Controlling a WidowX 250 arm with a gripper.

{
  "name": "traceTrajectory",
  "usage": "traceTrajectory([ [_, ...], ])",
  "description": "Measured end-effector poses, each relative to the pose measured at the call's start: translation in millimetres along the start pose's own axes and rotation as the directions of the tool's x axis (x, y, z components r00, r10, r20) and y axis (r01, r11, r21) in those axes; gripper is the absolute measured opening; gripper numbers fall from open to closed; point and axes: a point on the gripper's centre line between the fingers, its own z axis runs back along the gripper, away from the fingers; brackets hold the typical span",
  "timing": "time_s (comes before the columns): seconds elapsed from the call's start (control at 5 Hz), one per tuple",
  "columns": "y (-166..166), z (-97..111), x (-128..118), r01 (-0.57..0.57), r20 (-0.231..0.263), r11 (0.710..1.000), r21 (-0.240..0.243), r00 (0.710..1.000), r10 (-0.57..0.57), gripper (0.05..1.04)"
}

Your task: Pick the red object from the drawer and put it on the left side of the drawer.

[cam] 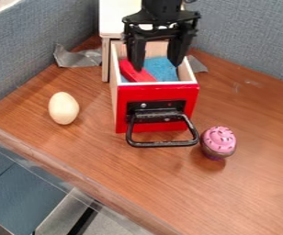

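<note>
The black gripper (157, 66) hangs over the pulled-out drawer (157, 92), its two fingers spread wide with nothing between them. Inside, a red object (135, 73) lies along the drawer's left part, on or beside a blue surface (161, 69). The left finger stands over or just beside the red object and hides part of it; whether they touch I cannot tell. The drawer has a red front and a black handle.
A cream egg-shaped object (64, 108) stands on the wooden table (107, 156) left of the drawer. A pink-topped cupcake (218, 142) sits right of the handle. Grey tape (76, 57) and blue-grey partitions (248, 41) lie behind.
</note>
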Motion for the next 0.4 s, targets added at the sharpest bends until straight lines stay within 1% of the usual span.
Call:
traceTrajectory([
  [0.2,-5.2,-1.4,2.8,-0.019,0.003,1.000,-0.009,1.000,0.019,1.001],
  [0.4,-8.4,-2.3,6.1,-0.042,0.022,0.999,-0.027,0.999,0.042,1.001],
])
